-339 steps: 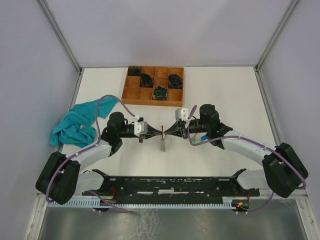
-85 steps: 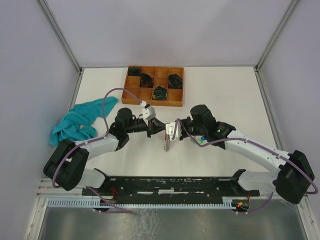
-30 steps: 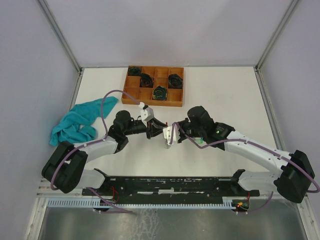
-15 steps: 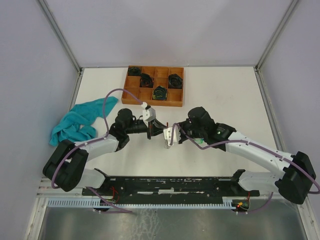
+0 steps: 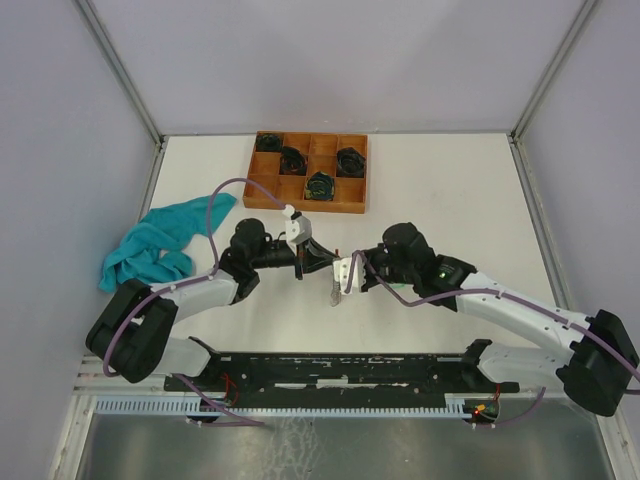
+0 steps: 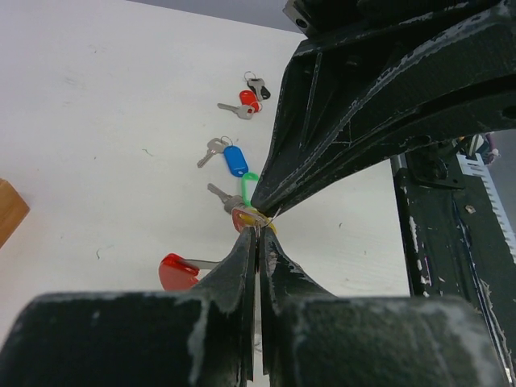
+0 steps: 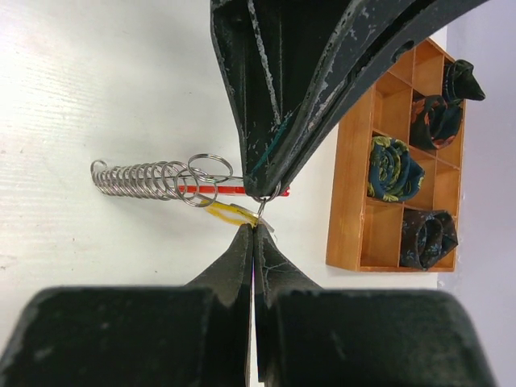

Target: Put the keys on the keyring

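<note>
I find both arms reaching inward from their bases at the near edge, with the 2 grippers meeting tip to tip over the middle of the table. The left gripper has its jaws pressed flat together with no gap, and appears to pinch the small keyring at its very tip. The right gripper is likewise clamped narrow, gripping the thin wire of the keyring, with the yellow-tagged key hanging below. A coil of wire rings with a red bar alongside it trails from that same junction; I cannot tell whether it rests on the table or hangs clear. In the left wrist view a red tag shows just beside the left fingers. Beyond the junction in that view, lying loose on the table, are a silver key with a green loop, then a blue-tagged key, then a small key cluster with a red tag, each apart from the next. At the left edge of the table a teal cloth lies crumpled. At the far side sits a wooden compartment tray holding 4 black coiled bundles in separate cells.
</note>
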Robot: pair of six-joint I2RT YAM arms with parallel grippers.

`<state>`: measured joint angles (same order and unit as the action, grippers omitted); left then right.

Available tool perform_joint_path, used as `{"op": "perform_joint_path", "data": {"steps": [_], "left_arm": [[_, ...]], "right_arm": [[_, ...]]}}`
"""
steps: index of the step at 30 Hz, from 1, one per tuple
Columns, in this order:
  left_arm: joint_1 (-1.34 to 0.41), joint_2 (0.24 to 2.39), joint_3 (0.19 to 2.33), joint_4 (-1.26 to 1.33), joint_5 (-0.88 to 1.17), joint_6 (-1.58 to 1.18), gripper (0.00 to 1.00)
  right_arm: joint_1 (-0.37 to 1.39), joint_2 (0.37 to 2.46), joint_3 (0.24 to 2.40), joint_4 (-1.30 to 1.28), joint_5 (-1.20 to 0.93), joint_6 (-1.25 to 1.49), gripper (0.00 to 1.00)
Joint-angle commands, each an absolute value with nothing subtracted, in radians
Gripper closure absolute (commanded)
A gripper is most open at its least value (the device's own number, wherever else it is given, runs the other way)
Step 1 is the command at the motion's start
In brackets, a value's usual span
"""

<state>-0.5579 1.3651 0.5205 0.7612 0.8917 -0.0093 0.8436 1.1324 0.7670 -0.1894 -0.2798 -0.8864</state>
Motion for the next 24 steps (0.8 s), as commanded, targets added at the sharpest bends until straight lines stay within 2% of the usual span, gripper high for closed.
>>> {"op": "perform_joint_path", "data": {"steps": [1,17,21,23,24], "left_arm": [[-0.546,1.364,0.516,0.899,0.871,-0.081,0.97],[-0.548,1.362,0.478,1.036,0.832,-0.164,0.97],[-0.547,1.357,0.473,1.021,0.802,-0.153,0.97],[-0.548,1.352,0.477,0.993,0.782,-0.143,0.97],[-0.548,1.349,0.476,0.984,0.773,-0.139,0.97]], "right_arm": [[0.834,1.157,0.744,-0.134,-0.31,-0.825,0.99],[0.834,1.236,0.735,0.005,-0.37,-0.766,0.99],[0.834,1.225,0.728,0.021,-0.321,-0.753,0.99],[0.833,1.206,0.716,0.024,-0.292,-0.751,0.96],[0.833,1.193,0.708,0.025,-0.277,-0.747,0.91]]}}
